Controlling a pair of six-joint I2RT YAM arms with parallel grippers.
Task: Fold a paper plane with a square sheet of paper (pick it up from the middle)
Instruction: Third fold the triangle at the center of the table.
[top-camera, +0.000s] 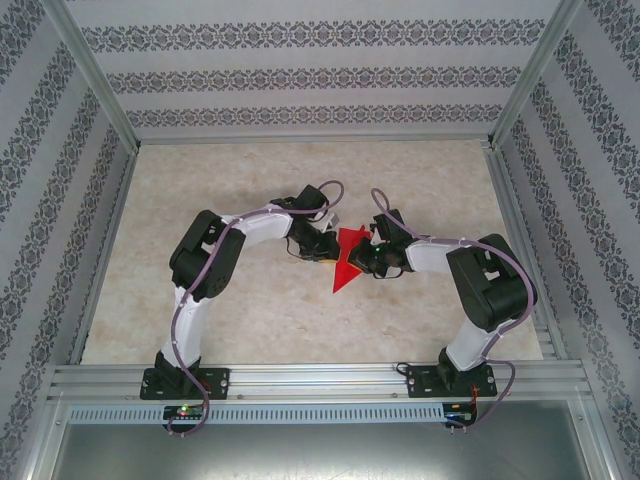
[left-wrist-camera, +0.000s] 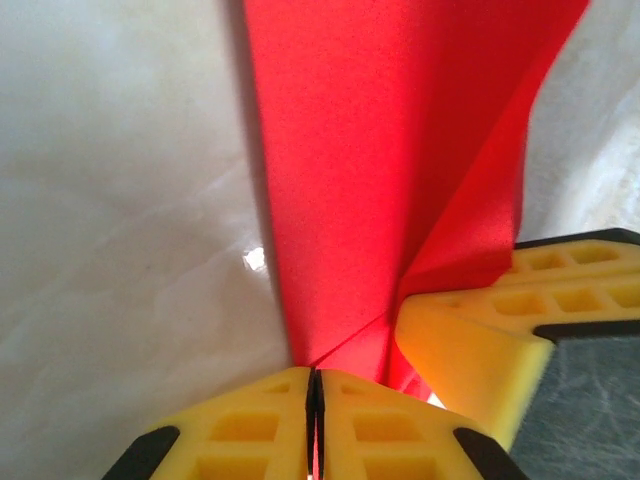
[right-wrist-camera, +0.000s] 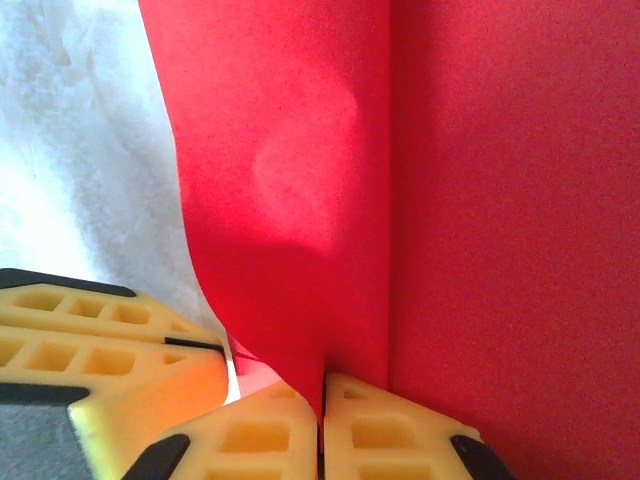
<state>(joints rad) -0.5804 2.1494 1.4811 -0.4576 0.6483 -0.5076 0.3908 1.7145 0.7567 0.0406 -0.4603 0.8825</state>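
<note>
Ok so the left end effector (left-wrist-camera: 313, 400) has its two yellow pads still slightly open around the red paper (left-wrist-camera: 380, 150). The right end effector (right-wrist-camera: 322, 400) already has its pads together on the paper from the opposite side. They're practically nose to nose: in the left wrist view one of the right one's pads sits just beside the left's own, off to its right, with a fold of paper wedged between them. From each end effector the paper runs straight out ahead of the fingertips, creased into layers rather than a flat square. From overhead it sits right between the two end effectors, either lifted or barely resting on the tabletop (left-wrist-camera: 120, 200), can't tell which. Its long axis runs from the wide end to a sharp tip pointing back toward the arm bases, slightly to the left side. Neither arm is really nearer, both are about midway along it. My guess is the next crease follows that axis, and the free tip end looks floppy enough to twist.
</note>
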